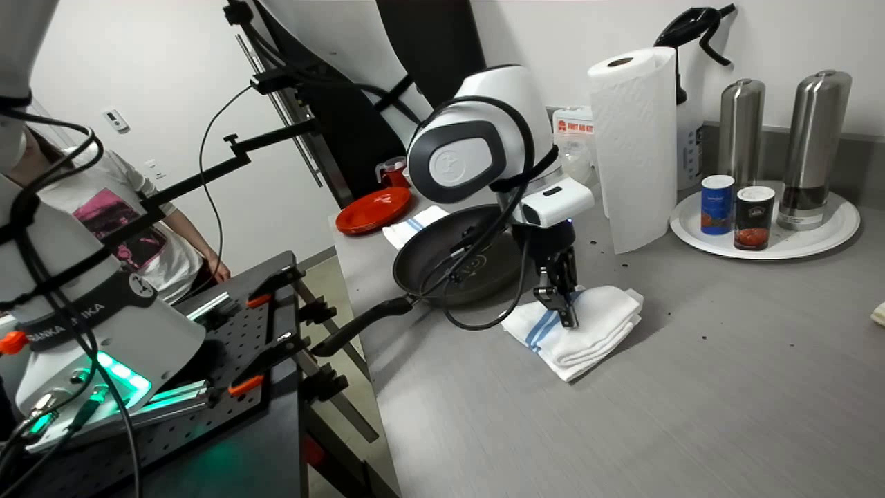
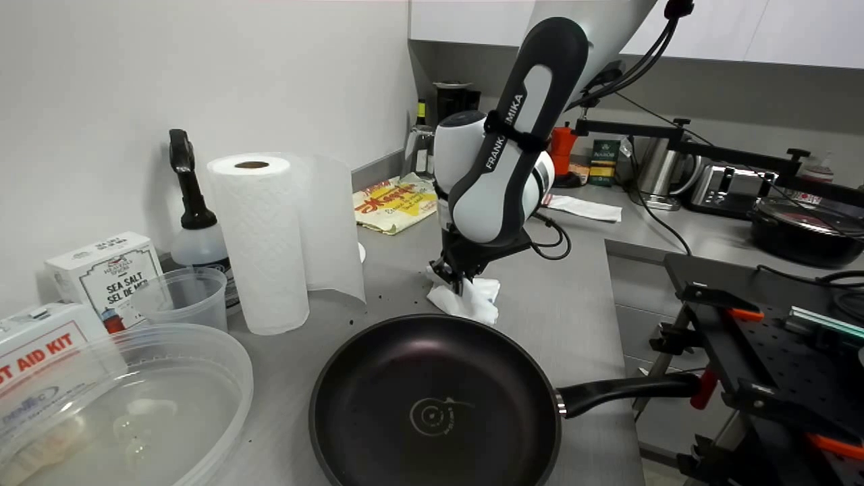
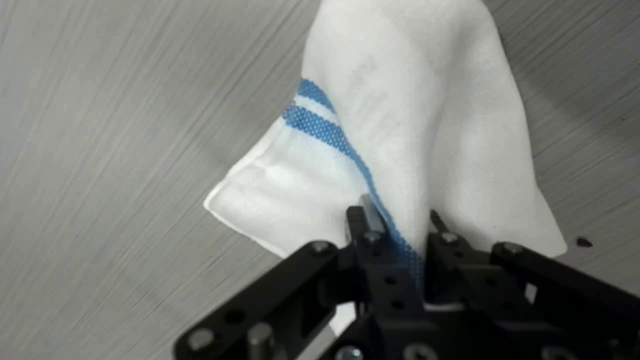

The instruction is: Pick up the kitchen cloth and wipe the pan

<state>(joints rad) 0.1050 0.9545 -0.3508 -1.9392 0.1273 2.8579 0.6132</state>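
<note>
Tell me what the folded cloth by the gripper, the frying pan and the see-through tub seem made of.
Folded cloth: matte woven fabric, perhaps cotton; the weave shows in its blue stripes.
Frying pan: probably metal with a dark nonstick coating, from its smooth sheen; its glossy black handle may be plastic.
See-through tub: likely clear plastic, slightly glossy; the first aid box shows through it.

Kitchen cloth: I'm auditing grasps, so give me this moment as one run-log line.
gripper: closed on kitchen cloth | cloth: one fold pinched, remainder lying on counter | pan: on counter beside cloth
</note>
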